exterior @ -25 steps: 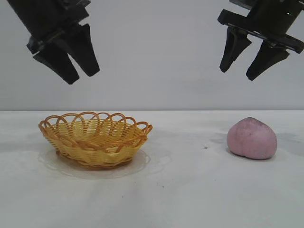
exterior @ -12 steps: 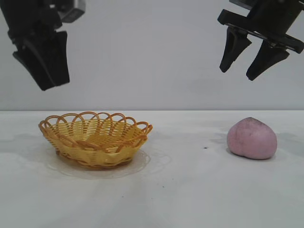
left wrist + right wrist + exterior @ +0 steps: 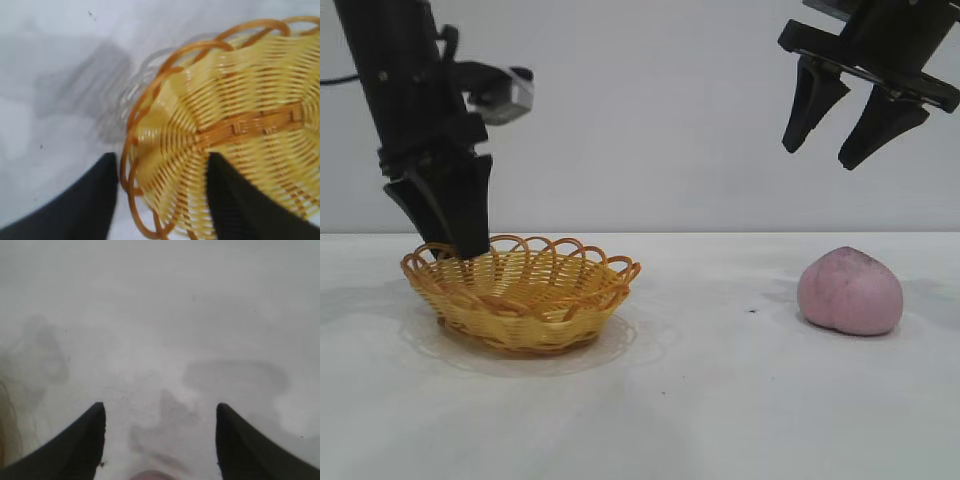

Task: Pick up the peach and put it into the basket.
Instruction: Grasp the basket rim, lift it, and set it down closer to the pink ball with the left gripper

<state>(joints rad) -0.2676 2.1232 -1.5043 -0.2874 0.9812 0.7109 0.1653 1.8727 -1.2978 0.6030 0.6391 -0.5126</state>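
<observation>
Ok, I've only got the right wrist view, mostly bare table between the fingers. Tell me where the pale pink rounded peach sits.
Observer: The pale pink rounded peach lies on the white table, below the raised right gripper, which hangs open and clear of it.
Operator: Now report the basket.
Observer: The yellow-orange woven wicker basket stands toward the other side of the table, apart from the peach, with nothing showing in it.
Operator: Give me the left gripper.
Observer: The left gripper is down at the basket's edge farthest from the peach, straddling the looped rim, one finger inside and one outside.
</observation>
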